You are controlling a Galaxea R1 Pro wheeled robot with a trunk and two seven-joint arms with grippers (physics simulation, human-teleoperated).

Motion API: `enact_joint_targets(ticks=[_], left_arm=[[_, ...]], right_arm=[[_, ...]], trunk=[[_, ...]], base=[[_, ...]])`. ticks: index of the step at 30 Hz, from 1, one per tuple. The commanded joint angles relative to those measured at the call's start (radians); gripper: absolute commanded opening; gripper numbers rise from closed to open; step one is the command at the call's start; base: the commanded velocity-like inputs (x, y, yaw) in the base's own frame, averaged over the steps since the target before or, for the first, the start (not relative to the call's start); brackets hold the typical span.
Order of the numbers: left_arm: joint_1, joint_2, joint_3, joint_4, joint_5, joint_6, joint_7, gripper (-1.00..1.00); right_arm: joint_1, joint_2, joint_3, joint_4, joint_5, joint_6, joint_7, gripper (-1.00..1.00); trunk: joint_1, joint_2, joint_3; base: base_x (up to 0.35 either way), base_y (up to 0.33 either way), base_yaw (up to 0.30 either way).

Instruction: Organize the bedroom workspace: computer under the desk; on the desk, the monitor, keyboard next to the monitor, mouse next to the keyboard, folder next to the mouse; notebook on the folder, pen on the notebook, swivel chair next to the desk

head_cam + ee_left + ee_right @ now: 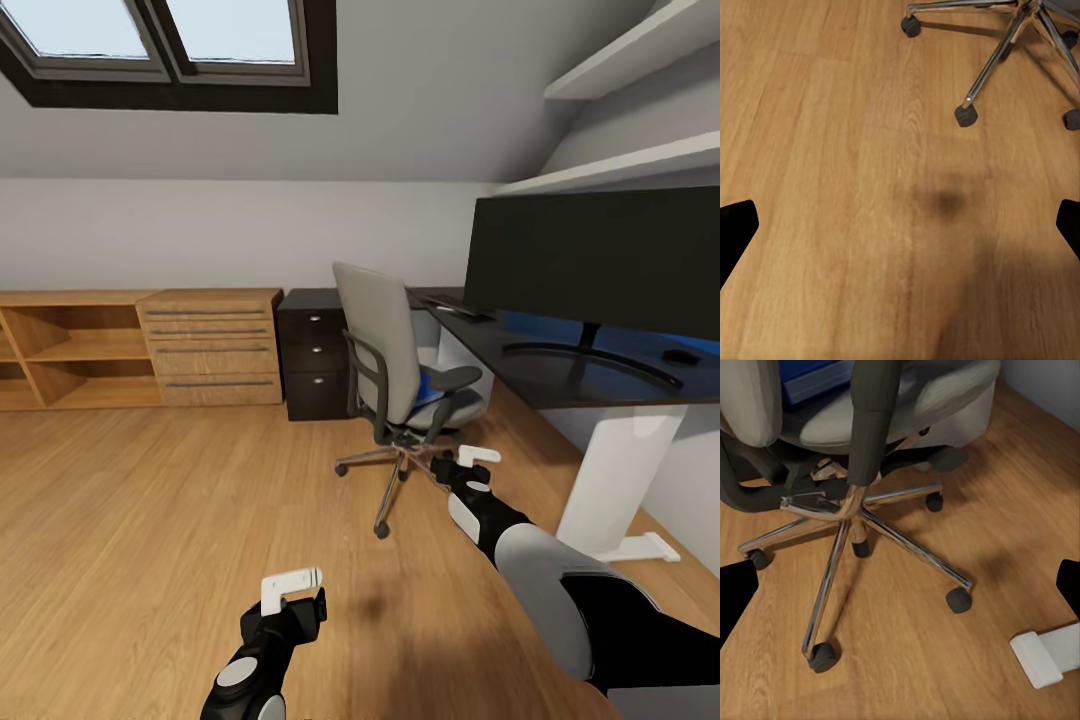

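The swivel chair (pixel 395 370) stood on the wood plank floor (pixel 150 520) of the bedroom, just in front of the table (pixel 560 375), with its grey back turned to the camera and its chrome star base (pixel 847 532) spread on castors. On its seat lay the blue folder (pixel 432 384), seen between the backrest and the near black armrest; the right wrist view caught a corner of it (pixel 814 379) above the seat cushion. Beyond the chair, the monitor (pixel 600 260) stood upright on the table on its curved black base, the keyboard (pixel 458 306) lay on the table top past the screen's far edge, and the mouse (pixel 682 355) sat on the table close to the monitor's base. The table's black drawers (pixel 315 355) with round silver knobs stood behind the chair, beside a low oak drawer unit (pixel 210 345) and open oak shelving (pixel 65 350) along the wall. A skylight (pixel 170 40) was set in the sloped ceiling above.

The right claw (pixel 470 462) hung low near the chair's base, its fingers wide apart and holding nothing; the table's white foot (pixel 1050 652) showed on the floor nearby. The left claw (pixel 292 590) hovered over bare floor, well apart from the chair, likewise spread open and empty, with four of the chair's castors (pixel 966 114) ahead of it.
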Motion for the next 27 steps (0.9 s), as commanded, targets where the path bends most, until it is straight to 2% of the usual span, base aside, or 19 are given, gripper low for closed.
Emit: enact_joint_targets(ticks=[1,9,17,27], left_arm=[[0.0,0.0,-0.001,-0.001,0.01,0.002,0.009,1.0],[0.0,0.0,-0.001,-0.001,0.01,0.002,0.009,1.0],[0.0,0.0,0.001,-0.001,0.01,0.002,0.01,1.0],[0.0,0.004,0.009,-0.001,0.01,0.001,0.011,1.0]], right_arm=[[-0.001,0.0,-0.003,0.001,-0.008,-0.008,0.0,1.0],[-0.001,0.0,-0.003,0.001,-0.008,-0.014,0.0,1.0],[-0.001,0.0,-0.003,0.001,-0.006,-0.018,-0.001,1.0],[0.0,0.0,-0.003,0.003,-0.004,-0.046,0.0,1.0]], trunk=[[0.004,-0.008,-0.004],[0.034,-0.064,-0.029],[0.038,-0.065,-0.06],[0.038,-0.065,-0.06]], base=[[0.0,0.0,0.0],[0.0,0.0,0.0],[0.0,0.0,0.0],[0.0,0.0,0.0]])
